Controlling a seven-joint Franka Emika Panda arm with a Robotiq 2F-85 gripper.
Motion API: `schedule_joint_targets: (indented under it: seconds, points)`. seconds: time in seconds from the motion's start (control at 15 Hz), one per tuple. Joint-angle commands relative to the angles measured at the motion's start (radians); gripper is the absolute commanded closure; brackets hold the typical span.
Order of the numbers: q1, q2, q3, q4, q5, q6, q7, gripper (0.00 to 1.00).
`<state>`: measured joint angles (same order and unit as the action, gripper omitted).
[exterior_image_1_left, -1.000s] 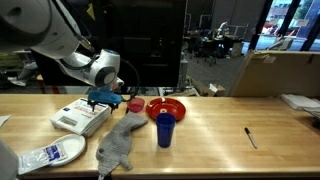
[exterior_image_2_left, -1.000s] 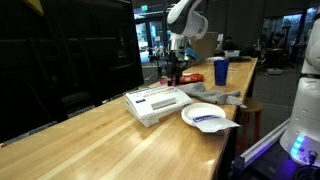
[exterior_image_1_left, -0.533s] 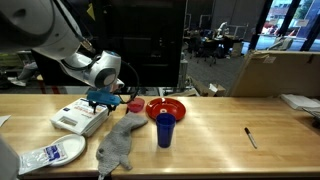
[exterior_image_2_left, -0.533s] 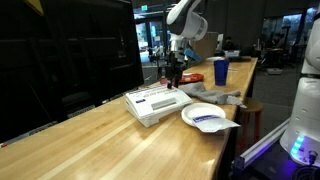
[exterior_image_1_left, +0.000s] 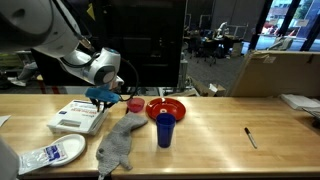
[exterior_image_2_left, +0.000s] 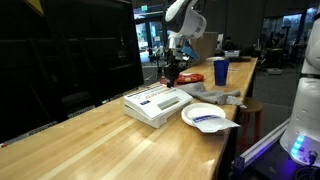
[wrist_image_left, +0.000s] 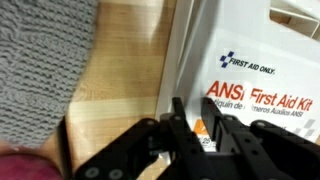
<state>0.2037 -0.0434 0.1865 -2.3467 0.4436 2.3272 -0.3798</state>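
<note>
My gripper (wrist_image_left: 203, 125) hangs low over the wooden table (exterior_image_1_left: 220, 140), with the small red cup (exterior_image_1_left: 135, 104) between me and the red bowl (exterior_image_1_left: 166, 107). My fingers (wrist_image_left: 180, 125) are drawn in narrow on the edge of the first aid kit (wrist_image_left: 270, 60), the edge that faces the bowl. A small orange mark printed on the kit shows between them. The kit is a flat white box (exterior_image_1_left: 78, 117) lying lid up on the table, farther from the bowl than the red cup is. In an exterior view it lies close under my wrist (exterior_image_2_left: 172, 72). I judge it stiff and fairly light, a hard plastic case with smooth, rather slippery faces. Its loose contents would shift if it tipped. It is too broad for me across the lid, so the edge is the only sound hold. Taken there it will hang or drag from one side, and it could swing or slide out of a weak pinch. A grey knitted cloth (exterior_image_1_left: 120, 140) lies in front of the bowl, its upper end near the red cup and just beside the kit's edge (wrist_image_left: 40, 70). It is soft enough to be caught and pulled along. A blue cup (exterior_image_1_left: 165, 129) stands upright right in front of the bowl.
</note>
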Motion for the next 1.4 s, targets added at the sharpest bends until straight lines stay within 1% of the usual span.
schedule_joint_targets:
  seconds: [0.0,0.07,0.13,0.27,0.4,0.93,1.33]
  points:
    - [0.006,-0.002,0.002,-0.002,0.004,0.01,0.019,0.99]
    - [0.005,-0.002,0.002,-0.001,0.004,0.012,0.02,1.0]
    - [0.005,-0.002,0.002,0.0,0.006,0.013,0.021,0.98]
    - [0.004,-0.002,0.001,0.0,0.008,0.014,0.021,0.98]
    - [0.003,-0.003,0.0,0.002,0.007,0.013,0.022,1.0]
    - [0.004,-0.006,0.0,0.01,0.009,0.004,0.018,1.0]
    - [0.005,-0.013,0.003,0.051,-0.027,-0.006,0.03,1.0]
